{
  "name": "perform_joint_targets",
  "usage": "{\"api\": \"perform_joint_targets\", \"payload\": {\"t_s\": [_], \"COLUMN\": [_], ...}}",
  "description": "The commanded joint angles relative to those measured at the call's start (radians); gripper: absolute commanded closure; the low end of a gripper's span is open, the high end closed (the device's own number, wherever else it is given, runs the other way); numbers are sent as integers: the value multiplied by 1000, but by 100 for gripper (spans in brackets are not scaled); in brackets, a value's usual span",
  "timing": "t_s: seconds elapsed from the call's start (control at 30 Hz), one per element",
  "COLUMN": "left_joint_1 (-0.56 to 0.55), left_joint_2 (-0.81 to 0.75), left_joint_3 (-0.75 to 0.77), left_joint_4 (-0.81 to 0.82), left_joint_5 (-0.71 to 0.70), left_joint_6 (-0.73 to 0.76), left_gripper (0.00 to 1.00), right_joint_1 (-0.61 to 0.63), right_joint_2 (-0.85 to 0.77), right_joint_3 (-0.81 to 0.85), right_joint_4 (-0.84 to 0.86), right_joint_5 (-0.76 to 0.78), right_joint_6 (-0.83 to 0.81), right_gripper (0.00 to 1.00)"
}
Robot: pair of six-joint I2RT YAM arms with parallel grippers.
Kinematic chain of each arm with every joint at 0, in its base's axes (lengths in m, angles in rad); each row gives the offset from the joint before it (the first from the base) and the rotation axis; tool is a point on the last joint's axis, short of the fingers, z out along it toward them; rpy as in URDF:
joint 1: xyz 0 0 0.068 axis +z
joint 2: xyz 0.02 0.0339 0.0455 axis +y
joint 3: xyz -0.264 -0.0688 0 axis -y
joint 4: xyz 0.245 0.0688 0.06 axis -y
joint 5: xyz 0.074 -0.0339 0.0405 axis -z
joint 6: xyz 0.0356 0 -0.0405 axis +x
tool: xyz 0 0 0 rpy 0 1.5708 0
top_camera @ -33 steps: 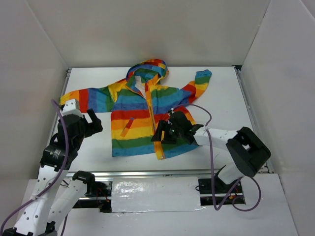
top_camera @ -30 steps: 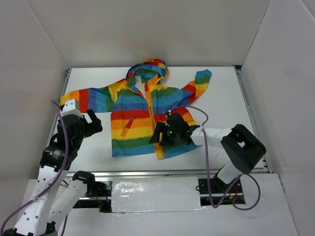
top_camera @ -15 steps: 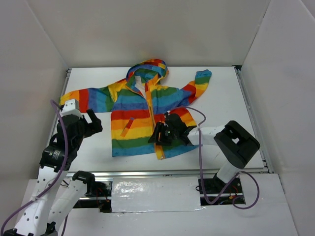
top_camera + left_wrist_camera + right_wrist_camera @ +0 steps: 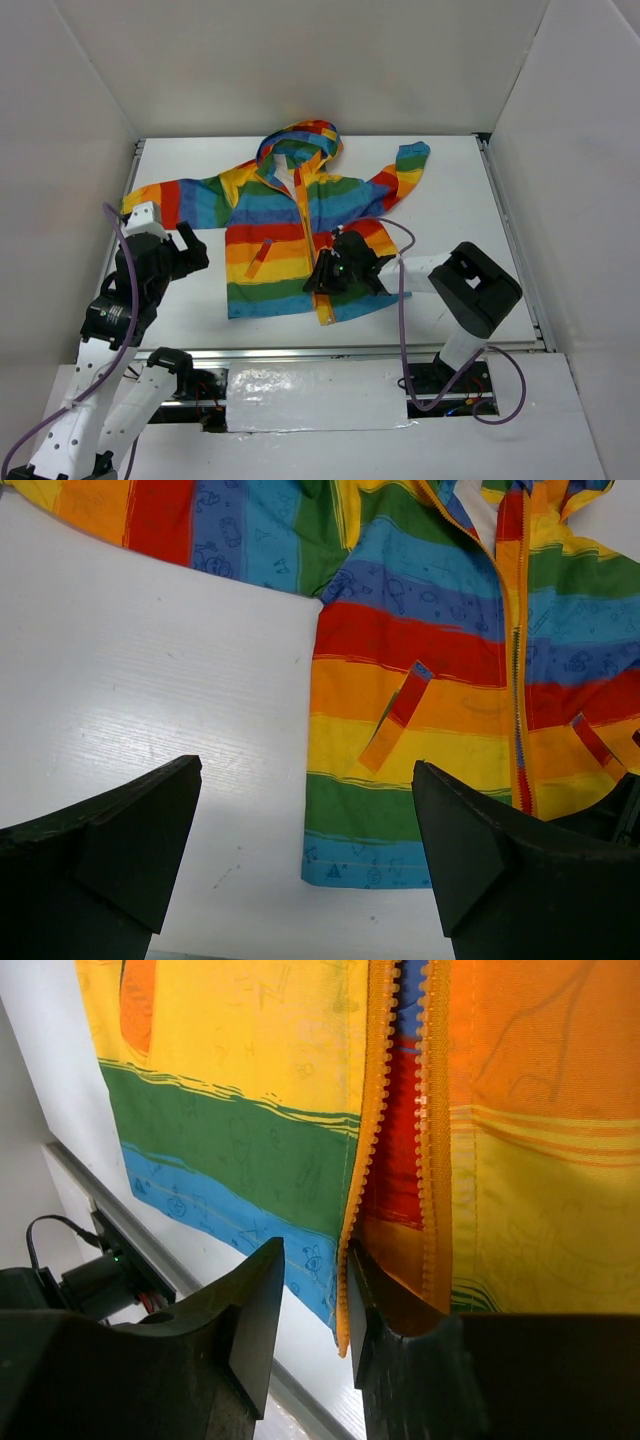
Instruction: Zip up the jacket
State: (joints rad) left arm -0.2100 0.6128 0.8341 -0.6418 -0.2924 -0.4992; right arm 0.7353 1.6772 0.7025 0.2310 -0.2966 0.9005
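Jacket (image 4: 290, 235) flat on table (image 4: 450, 200), front up, hood toward far wall, sleeves spread.

Your right gripper (image 4: 328, 272) sits low over front opening near hem. Right wrist view: jaws of right gripper (image 4: 315, 1260) only narrow slot apart; one orange zipper (image 4: 372, 1110) edge runs into slot, lying against one finger, table visible beside it. Not clamped from both sides. Zipper halves separated here, red lining between.

Your left gripper (image 4: 190, 248) above bare table beside jacket's hem corner, jaws spread wide, nothing held.
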Motion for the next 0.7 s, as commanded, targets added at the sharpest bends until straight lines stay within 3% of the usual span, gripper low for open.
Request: {"api": "perform_joint_targets", "payload": {"t_s": [0.0, 0.13, 0.17, 0.23, 0.43, 0.57, 0.67], "left_joint_1": [6, 4, 6, 4, 6, 1, -22], "left_joint_2": [-1, 2, 2, 4, 24, 39, 45], "left_joint_3": [17, 17, 16, 14, -48, -222, -375], "left_joint_4": [47, 48, 48, 50, 88, 337, 524], "left_joint_5": [9, 13, 15, 25, 333, 721, 809], "left_joint_6": [21, 22, 22, 19, -115, -277, -377], "left_gripper": [1, 1, 1, 1, 1, 5, 7], "right_joint_1": [-4, -10, -11, -11, -11, -11, -13], "right_joint_2": [13, 12, 9, -3, -83, -109, -106], "right_joint_3": [29, 28, 26, 26, -78, -159, -187], "right_joint_4": [50, 51, 56, 56, 275, 469, 572], "right_joint_5": [-6, -9, -12, -13, -99, -142, -176], "right_joint_6": [-5, -3, -2, -5, 17, 50, 84], "right_gripper": [62, 76, 89, 99, 100, 100, 100]}}
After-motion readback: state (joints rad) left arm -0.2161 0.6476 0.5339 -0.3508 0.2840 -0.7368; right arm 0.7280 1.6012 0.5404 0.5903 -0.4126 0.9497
